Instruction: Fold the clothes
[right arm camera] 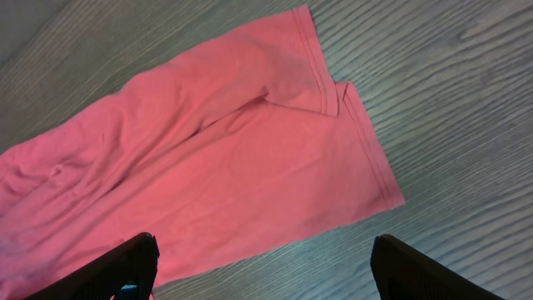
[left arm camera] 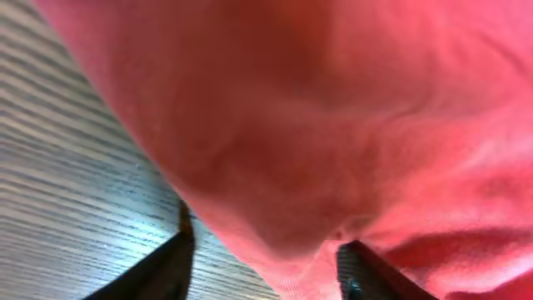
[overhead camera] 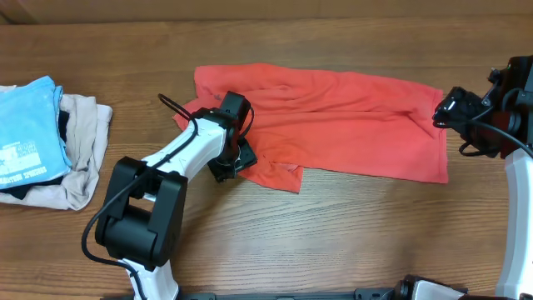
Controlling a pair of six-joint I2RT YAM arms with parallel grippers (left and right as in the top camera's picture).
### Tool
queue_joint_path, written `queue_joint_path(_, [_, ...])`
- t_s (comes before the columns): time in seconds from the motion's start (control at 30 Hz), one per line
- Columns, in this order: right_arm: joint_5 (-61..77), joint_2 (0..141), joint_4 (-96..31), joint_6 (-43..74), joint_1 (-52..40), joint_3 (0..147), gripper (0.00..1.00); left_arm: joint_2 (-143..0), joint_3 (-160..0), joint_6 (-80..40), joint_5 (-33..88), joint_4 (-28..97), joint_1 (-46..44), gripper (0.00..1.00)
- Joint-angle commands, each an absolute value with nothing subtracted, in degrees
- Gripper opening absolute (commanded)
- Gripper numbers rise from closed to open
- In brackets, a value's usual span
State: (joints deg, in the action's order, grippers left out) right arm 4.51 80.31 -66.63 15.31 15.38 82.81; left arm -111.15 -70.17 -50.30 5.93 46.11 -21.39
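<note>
Standing at the table [overhead camera: 333,242], I see a coral-red T-shirt [overhead camera: 350,117] lying flat and crumpled across its middle, closer to the far edge than the near one. It stretches from left of the centre out toward the right edge. Its lower left part comes down to a point toward the near edge.

The left gripper [overhead camera: 237,158] sits low on that lower left part, with its arm reaching in from the near edge. In the left wrist view its 2 fingers [left arm camera: 171,267] stand apart with a soft bulge of red cloth between them and bare wood to the left. I cannot tell whether they pinch the cloth or only bracket it.

The right gripper [overhead camera: 445,110] hangs over the right end of the shirt, near the right edge of the table. Its jaws are spread wide and hold nothing. Below them lie the hemmed edges of that end and bare wood.

At the left edge, well apart from the shirt, sits a heap of 3 more clothes. A light blue printed tee [overhead camera: 25,125] lies on top of a dark garment and a beige one [overhead camera: 87,142].
</note>
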Motion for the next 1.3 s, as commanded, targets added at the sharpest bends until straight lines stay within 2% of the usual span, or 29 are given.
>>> queue_joint_path(0.0, [4.8,80.38,-66.32,14.96,15.46,82.54,0.86,-113.69,-69.1,-48.34,7.05,45.3,-20.1,0.28])
queue_joint_path(0.07, [4.8,80.38,-66.35,14.96,15.46,82.54,0.85,-113.67,-69.12,-46.78,6.94,44.6,-20.01,0.12])
queue_joint_path(0.33, [4.58,80.4,-66.28,14.94,15.46,82.54,0.86,-111.22,-69.54,-41.23,7.05,47.81,-15.55,0.04])
queue_joint_path(0.8, [4.6,81.54,-66.13,15.05,15.46,80.93,0.86,-97.6,-69.54,-33.34,3.79,56.14,-3.97,0.04])
queue_joint_path(1.27, [2.07,91.39,-63.07,21.32,15.51,74.48,0.86,-96.88,-69.54,-28.62,2.74,58.24,6.5,0.04])
